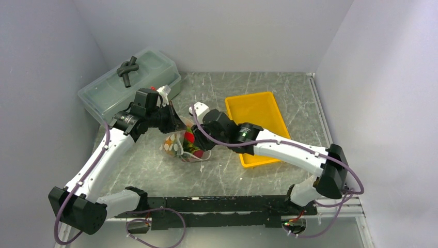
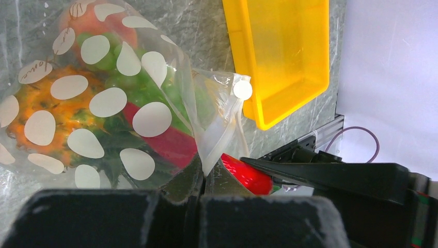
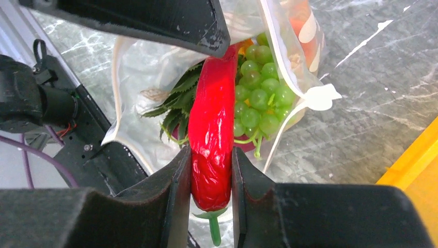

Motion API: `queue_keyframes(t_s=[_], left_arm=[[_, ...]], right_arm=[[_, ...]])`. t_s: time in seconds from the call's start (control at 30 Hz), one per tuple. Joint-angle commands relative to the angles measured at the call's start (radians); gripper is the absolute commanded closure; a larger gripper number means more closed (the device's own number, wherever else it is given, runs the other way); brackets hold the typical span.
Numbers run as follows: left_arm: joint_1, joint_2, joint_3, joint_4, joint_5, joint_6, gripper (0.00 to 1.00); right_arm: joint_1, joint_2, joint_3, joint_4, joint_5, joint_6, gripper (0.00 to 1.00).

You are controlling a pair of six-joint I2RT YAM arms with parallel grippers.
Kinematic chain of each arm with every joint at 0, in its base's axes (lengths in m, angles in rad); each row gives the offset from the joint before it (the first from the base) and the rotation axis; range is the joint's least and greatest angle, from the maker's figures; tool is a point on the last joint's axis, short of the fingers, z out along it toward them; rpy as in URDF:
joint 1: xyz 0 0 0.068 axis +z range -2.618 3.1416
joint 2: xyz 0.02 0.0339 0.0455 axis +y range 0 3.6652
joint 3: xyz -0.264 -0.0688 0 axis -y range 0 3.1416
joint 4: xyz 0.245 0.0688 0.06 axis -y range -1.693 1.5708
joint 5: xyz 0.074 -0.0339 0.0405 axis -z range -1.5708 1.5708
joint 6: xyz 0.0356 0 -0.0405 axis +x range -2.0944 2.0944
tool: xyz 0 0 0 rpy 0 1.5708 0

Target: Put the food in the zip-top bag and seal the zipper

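The clear dotted zip-top bag (image 1: 181,145) lies mid-table, its mouth open towards the right arm. Inside it show the orange pineapple (image 2: 46,111), green grapes (image 3: 258,95) and a peach (image 2: 85,23). My left gripper (image 2: 205,178) is shut on the bag's whitish zipper edge (image 2: 219,139) and holds it up. My right gripper (image 3: 210,175) is shut on the red chili (image 3: 212,134), whose tip reaches into the bag's mouth (image 3: 155,77). The chili also shows in the left wrist view (image 2: 248,173). The two grippers are close together over the bag (image 1: 191,132).
An empty yellow tray (image 1: 256,111) lies right of the bag, under the right arm. A translucent lidded box (image 1: 131,82) with a dark object on its lid stands at the back left. Walls close in on three sides.
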Motion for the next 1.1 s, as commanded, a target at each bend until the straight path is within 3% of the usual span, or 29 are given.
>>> queue_keyframes(t_s=[0.0, 0.4, 0.67, 0.9, 1.07], left_arm=[[0.002, -0.002, 0.013, 0.052, 0.039, 0.014, 1.0], [0.002, 0.002, 0.014, 0.064, 0.074, 0.001, 1.0], [0.002, -0.003, 0.022, 0.056, 0.07, 0.001, 1.0], [0.002, -0.008, 0.023, 0.042, 0.052, 0.007, 1.0], [0.002, -0.007, 0.013, 0.044, 0.042, 0.009, 1.0]], right_arm=[[-0.006, 0.043, 0.04, 0.06, 0.017, -0.011, 1.0], [-0.035, 0.155, -0.016, 0.226, 0.042, 0.073, 1.0], [-0.045, 0.253, 0.02, 0.224, 0.042, 0.125, 1.0], [-0.044, 0.182, -0.026, 0.25, 0.056, 0.128, 0.63], [-0.043, 0.115, -0.04, 0.237, 0.076, 0.122, 0.46]])
